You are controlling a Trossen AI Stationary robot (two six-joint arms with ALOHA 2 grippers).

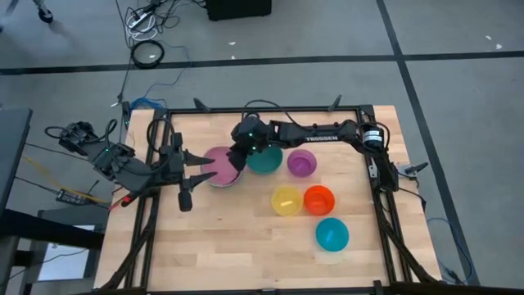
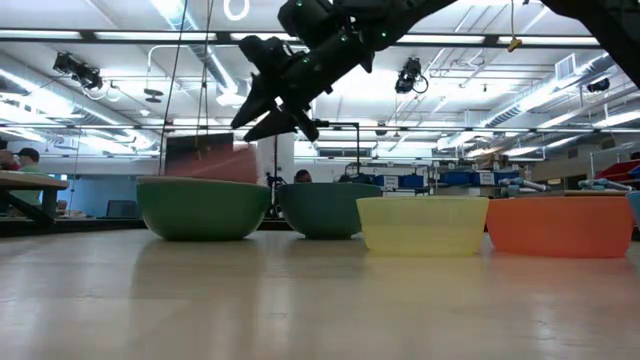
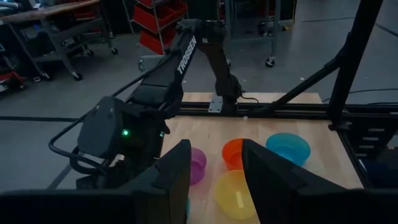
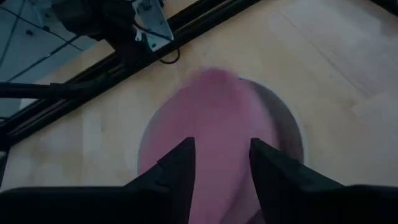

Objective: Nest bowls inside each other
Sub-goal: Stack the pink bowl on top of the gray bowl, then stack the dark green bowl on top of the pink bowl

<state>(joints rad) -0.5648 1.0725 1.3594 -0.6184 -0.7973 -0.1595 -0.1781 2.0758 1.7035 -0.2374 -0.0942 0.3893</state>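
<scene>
My right gripper (image 1: 236,161) (image 4: 222,155) hangs open above a pink bowl (image 1: 218,164) (image 4: 217,124). The pink bowl shows blurred in the mouth of a sage green bowl (image 2: 200,208), whose dark rim (image 4: 292,134) rings it. In the low view the pink bowl (image 2: 215,160) stands above the green rim, below the fingertips (image 2: 250,120) and apart from them. A teal bowl (image 1: 264,160) sits just right of the stack. My left gripper (image 1: 196,172) (image 3: 214,180) waits open at the stack's left side, holding nothing.
A purple bowl (image 1: 301,163), a yellow bowl (image 1: 286,200), an orange bowl (image 1: 318,199) and a light blue bowl (image 1: 332,233) stand apart on the wooden table's right half (image 1: 246,254). A black frame (image 1: 385,205) borders the table. The near left of the table is bare wood.
</scene>
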